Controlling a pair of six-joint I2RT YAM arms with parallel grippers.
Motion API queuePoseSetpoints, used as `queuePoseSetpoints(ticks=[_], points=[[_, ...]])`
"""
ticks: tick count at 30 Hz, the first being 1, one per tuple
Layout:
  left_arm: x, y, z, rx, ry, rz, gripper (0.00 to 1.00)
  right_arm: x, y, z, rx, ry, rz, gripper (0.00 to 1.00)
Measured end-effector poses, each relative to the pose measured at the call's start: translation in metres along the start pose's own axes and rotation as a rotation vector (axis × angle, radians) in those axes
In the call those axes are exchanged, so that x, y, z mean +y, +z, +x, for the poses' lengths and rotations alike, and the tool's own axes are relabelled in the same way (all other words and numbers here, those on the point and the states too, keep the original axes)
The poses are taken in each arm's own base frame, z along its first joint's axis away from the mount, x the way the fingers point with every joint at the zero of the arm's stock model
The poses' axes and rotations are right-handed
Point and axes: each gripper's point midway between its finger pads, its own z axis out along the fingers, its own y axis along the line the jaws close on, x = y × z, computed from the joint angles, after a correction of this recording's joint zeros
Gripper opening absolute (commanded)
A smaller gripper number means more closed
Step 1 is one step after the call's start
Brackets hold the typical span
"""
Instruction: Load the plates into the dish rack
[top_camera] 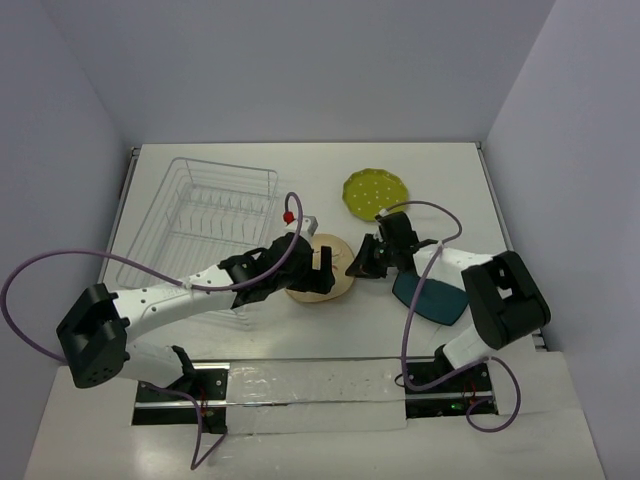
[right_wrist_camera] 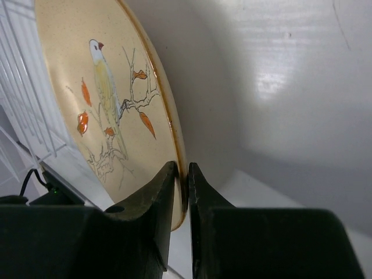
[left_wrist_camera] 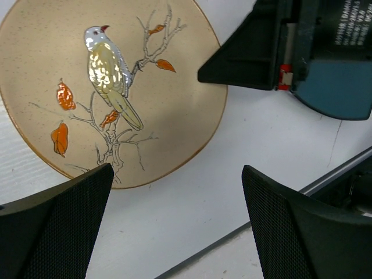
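Right gripper (right_wrist_camera: 181, 170) clamped on rim of round cream bird-print plate (right_wrist_camera: 64, 52); white wire dish rack (top_camera: 215, 210) beyond it, leftward; left gripper (left_wrist_camera: 177, 171) agape, seemingly nearer rack.

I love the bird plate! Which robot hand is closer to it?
Right. The right gripper pinches the rim of the bird plate; the left gripper hangs open over the opposite edge, gripping nothing.

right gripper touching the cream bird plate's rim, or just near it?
Touching. Right wrist view: the cream plate has its rim pinched between both fingers of the right gripper, with no gap on either side.
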Motion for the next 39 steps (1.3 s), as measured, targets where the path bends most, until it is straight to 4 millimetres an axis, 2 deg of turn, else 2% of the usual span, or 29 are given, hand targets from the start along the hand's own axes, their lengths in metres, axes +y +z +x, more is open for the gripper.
queuePoseSetpoints(ticks=[5,11,14,16,20,22,24,28,31,35,39], points=[[-0.003,0.000,0.003,-0.006,-0.025,-0.006,0.99,-0.003,-0.019,0.002,0.004,0.039,0.030,0.00],[0.000,0.000,0.022,0.034,-0.144,-0.021,0.99,-0.003,-0.039,0.004,-0.016,0.102,0.051,0.00],[-0.005,-0.002,0.030,0.043,-0.176,-0.025,0.99,-0.010,-0.044,0.006,-0.015,0.176,0.069,0.00],[-0.021,-0.007,0.041,0.035,-0.099,-0.003,0.99,-0.013,-0.046,0.010,-0.001,0.206,0.087,0.00],[-0.081,-0.024,0.084,0.035,0.230,0.084,0.99,-0.011,-0.051,0.009,0.015,0.214,0.107,0.00],[-0.103,-0.019,0.096,0.029,0.347,0.074,0.99,-0.009,-0.055,0.008,0.012,0.207,0.108,0.00],[-0.113,-0.005,0.100,0.021,0.417,0.020,0.99,-0.009,-0.059,0.009,0.008,0.208,0.113,0.00],[-0.098,0.024,0.109,0.022,0.491,-0.143,0.99,-0.011,-0.065,0.009,0.002,0.216,0.124,0.00],[-0.076,0.029,0.122,0.047,0.523,-0.246,0.99,-0.012,-0.068,0.010,-0.001,0.217,0.132,0.00],[-0.065,0.018,0.126,0.027,0.438,-0.251,0.99,-0.016,-0.071,0.008,-0.009,0.212,0.138,0.00],[-0.062,-0.017,0.107,-0.044,0.262,-0.128,0.99,-0.022,-0.070,0.009,-0.012,0.217,0.141,0.00]])
